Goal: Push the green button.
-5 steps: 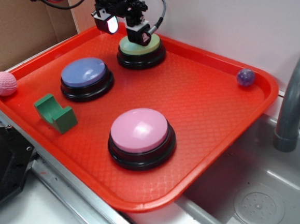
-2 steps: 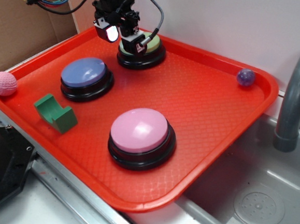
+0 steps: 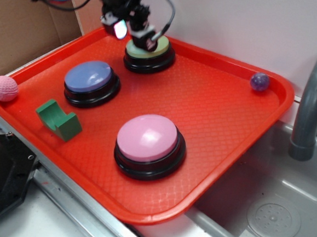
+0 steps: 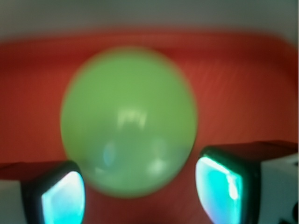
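The green button, a pale olive dome on a black base, sits at the far middle of the red tray. My gripper hangs open right over the dome's left-hand part. One lit pad is off its left edge and the other finger is above the dome. Whether a finger touches the dome I cannot tell. In the wrist view the green button fills the centre, blurred and close. My gripper frames its near edge, its glowing pads wide apart with nothing clamped between them.
On the tray also stand a blue button, a pink button and a small dark-green notched block. A purple ball lies far right, a pink ball in the tray's left corner. A faucet and sink are right.
The gripper dipped toward the green button's top, then rose a little and shifted slightly right. The jaws stayed open. Nothing else on the tray moved.
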Motion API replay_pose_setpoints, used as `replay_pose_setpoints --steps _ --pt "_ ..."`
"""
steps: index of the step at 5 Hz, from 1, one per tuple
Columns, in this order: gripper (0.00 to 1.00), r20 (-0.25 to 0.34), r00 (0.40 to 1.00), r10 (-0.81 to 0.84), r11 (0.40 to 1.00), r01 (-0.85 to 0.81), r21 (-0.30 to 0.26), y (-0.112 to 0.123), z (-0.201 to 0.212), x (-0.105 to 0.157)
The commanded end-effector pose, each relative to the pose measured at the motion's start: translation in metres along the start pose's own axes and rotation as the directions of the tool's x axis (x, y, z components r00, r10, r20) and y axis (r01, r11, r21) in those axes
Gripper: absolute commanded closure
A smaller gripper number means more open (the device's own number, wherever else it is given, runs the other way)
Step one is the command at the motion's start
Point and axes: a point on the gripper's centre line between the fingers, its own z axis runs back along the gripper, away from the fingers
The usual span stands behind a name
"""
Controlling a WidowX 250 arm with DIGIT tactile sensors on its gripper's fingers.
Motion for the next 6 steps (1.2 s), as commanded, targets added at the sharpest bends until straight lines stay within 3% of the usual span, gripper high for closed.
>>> replay_pose_setpoints --steps 1,2,3,4,5,6 --pt "0.00 -0.032 0.999 0.031 0.999 -0.030 0.032 0.009 -0.004 0.021" --pt "0.00 -0.072 0.997 0.034 0.999 -0.032 0.025 -0.002 -0.018 0.004" --pt "0.00 -0.064 0.998 0.016 1.000 -0.015 0.009 -0.007 -0.011 -0.006" --pt "0.00 0.013 1.000 -0.021 1.000 0.021 0.002 -0.011 0.033 -0.014" --pt "0.00 0.014 0.997 -0.073 0.995 0.074 -0.062 -0.009 0.069 -0.027" --pt "0.00 -0.032 0.999 0.035 0.998 -0.037 -0.046 -0.008 0.083 -0.039"
